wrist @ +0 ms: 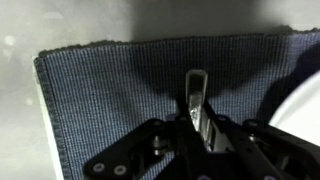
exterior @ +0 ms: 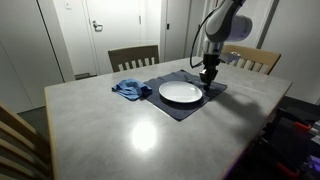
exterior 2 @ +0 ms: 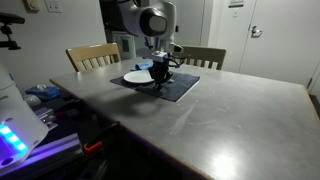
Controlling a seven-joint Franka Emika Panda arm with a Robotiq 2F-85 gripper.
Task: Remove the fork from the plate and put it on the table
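Silvery fork (wrist: 196,90) pinched between gripper (wrist: 202,125) fingers | over navy placemat (wrist: 110,95) | white plate (wrist: 306,110) just beside, right in wrist view

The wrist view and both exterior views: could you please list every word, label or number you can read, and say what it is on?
No text can be read in any view.
White sheet, at the top of an exterior view: too small and blurred to read.
Fork, placemat and plate in the wrist view: no markings visible.
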